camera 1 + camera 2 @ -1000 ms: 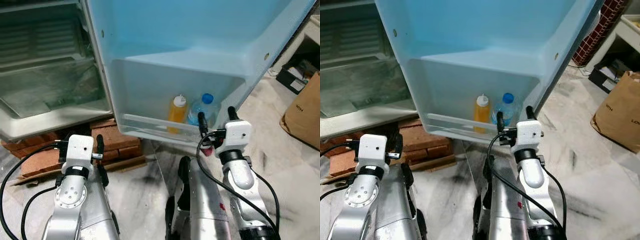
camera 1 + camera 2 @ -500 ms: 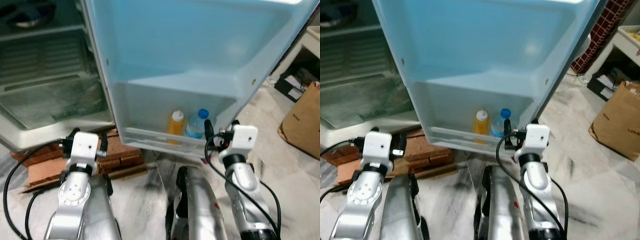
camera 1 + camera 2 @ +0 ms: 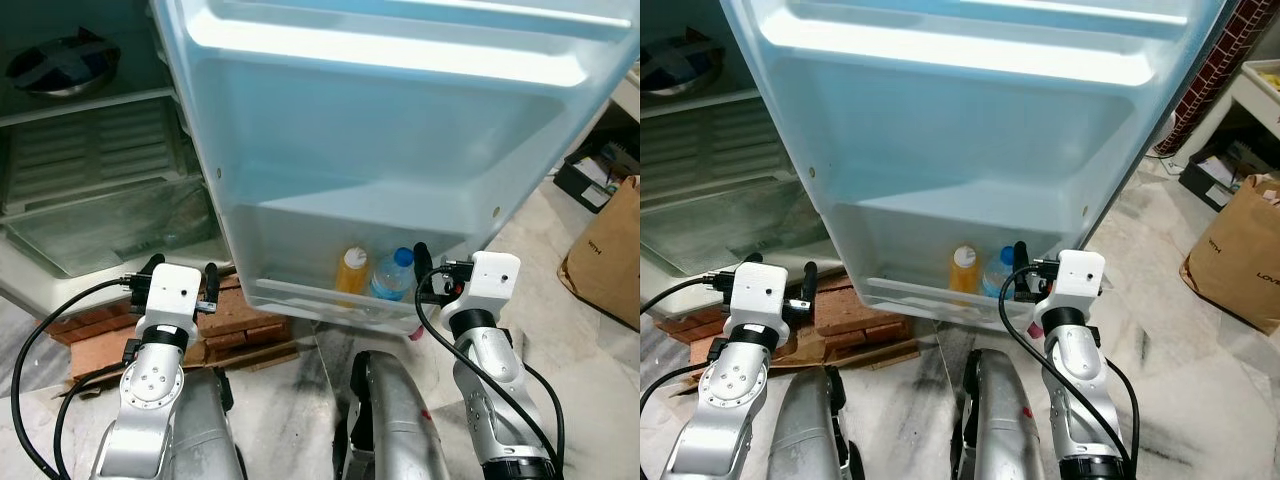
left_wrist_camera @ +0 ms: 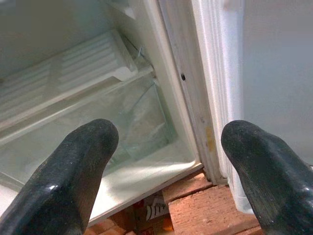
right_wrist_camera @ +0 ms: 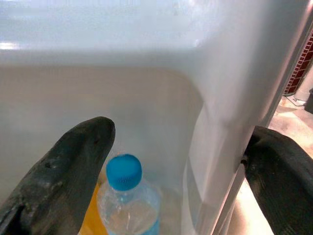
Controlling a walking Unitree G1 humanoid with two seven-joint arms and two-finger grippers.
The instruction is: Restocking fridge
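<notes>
The fridge door stands open in front of me. Its bottom door shelf holds an orange bottle with a white cap and a clear water bottle with a blue cap. My right gripper is open just right of the water bottle, level with the door's free edge. In the right wrist view its fingers are wide apart, with the door edge ahead of them. My left gripper is open and holds nothing, facing the fridge's lower compartment.
Red bricks prop up the fridge base. A dark round dish sits on an upper shelf inside. A brown paper bag and a black box stand on the marble floor at the right.
The camera has risen and tilted up, so more of the door and an upper shelf show. Both grippers stay open, the right one still beside the water bottle.
</notes>
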